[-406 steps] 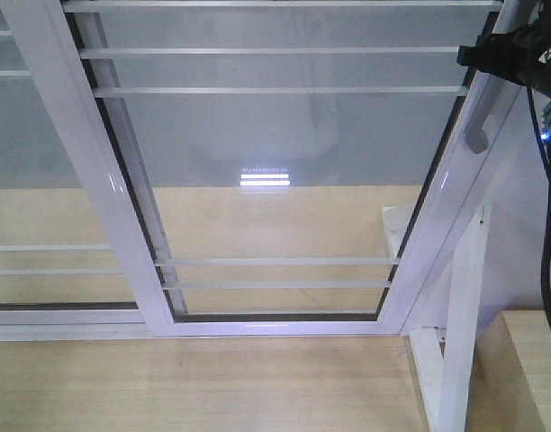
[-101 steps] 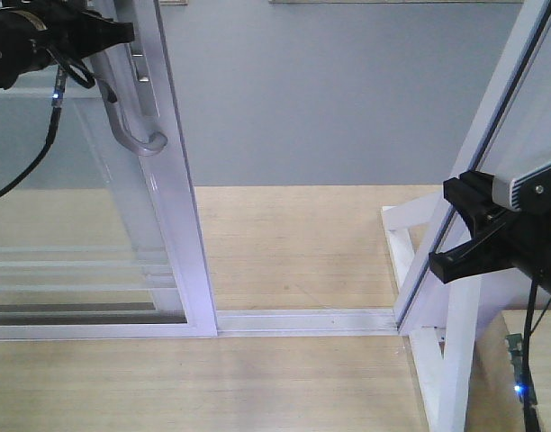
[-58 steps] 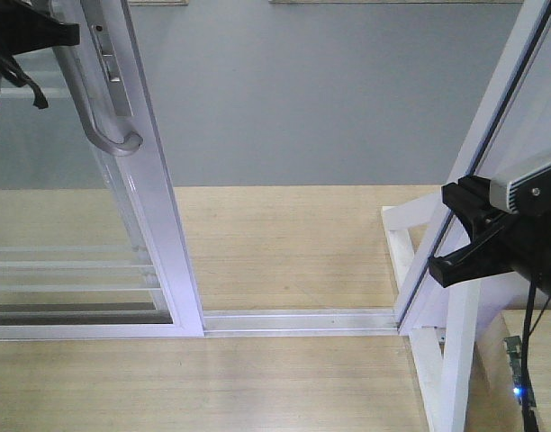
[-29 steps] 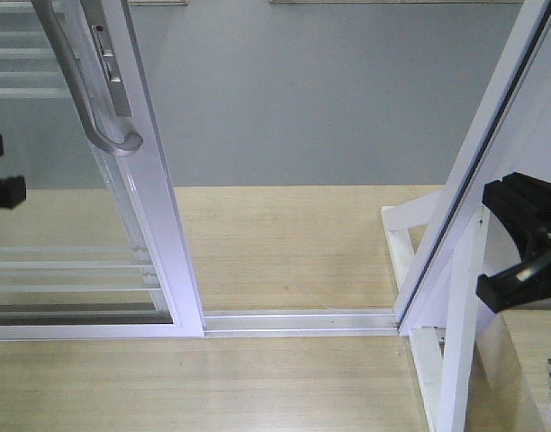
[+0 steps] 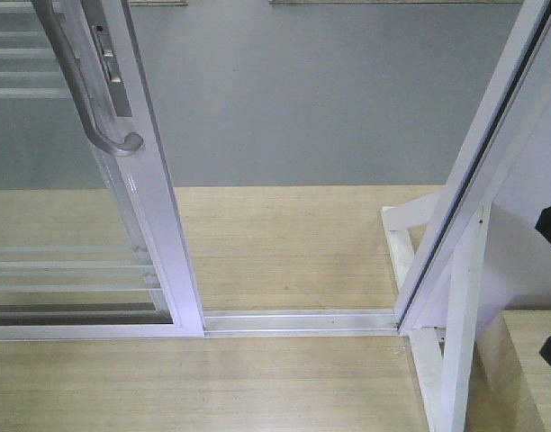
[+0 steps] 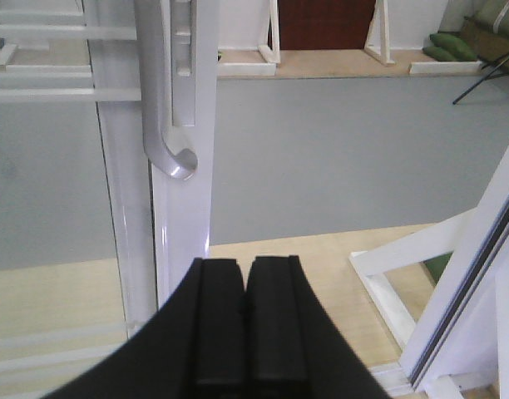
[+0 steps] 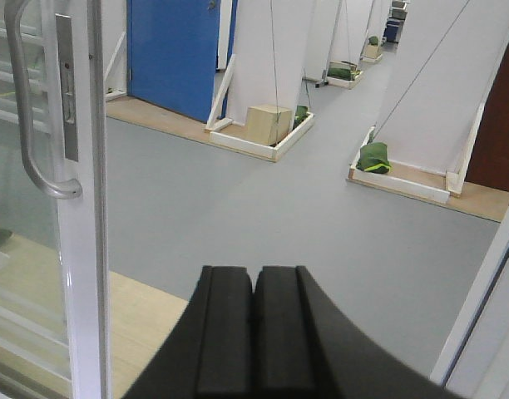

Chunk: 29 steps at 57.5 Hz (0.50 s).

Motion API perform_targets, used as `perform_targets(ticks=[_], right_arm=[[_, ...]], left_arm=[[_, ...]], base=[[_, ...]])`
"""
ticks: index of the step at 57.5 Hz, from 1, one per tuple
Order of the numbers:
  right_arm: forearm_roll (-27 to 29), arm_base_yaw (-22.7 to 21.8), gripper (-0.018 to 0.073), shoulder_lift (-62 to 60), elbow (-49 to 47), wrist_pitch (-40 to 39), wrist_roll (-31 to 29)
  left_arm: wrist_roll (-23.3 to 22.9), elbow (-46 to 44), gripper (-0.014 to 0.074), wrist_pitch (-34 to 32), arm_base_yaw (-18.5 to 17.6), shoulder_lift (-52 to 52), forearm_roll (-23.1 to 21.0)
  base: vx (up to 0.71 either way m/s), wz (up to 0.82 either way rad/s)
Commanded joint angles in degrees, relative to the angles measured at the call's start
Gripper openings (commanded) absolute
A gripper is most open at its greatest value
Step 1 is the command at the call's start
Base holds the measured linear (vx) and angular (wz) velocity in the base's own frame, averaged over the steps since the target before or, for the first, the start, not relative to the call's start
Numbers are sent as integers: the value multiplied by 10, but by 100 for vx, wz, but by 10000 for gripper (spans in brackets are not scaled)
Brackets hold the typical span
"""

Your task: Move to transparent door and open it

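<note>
left gripper [image 6: 244,307] shut tight, pads pressed together w/ nothing between them, pointing into the open gap just right of the white stile and the curved grey handle [image 6: 167,125] but clear of it. right gripper [image 7: 254,320] likewise closed on nothing, aimed thru the gap at grey floor beyond, well apart from the handle seen at left of its view. neither arm touches the door; in the front view only a dark sliver of the right arm shows at the right edge, left arm not seen there at all, so both look pulled back and low. the transparent door [image 5: 86,234], glass w/ thin white bars in a white frame, sits slid to the left over the bottom track [image 5: 298,321], leaving a wide clear opening between its stile and the slanted white frame post [image 5: 478,171] at right. wooden floor [image 5: 284,243] visible thru the gap. judged from this: door reached and opened, task looks essentially done; little left beyond parking the arms.
</note>
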Motion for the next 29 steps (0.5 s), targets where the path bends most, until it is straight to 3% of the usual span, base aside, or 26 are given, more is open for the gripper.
perform_targets(ticks=[1, 29], right_arm=[[-1, 0, 2, 3, -17, -39, -5], [-1, 0, 2, 3, -17, -40, -5]], left_arm=[[-4, -16, 0, -49, -4, -4, -10], [-4, -16, 0, -47, -4, -4, -9]], base=[[0, 0], [0, 0]])
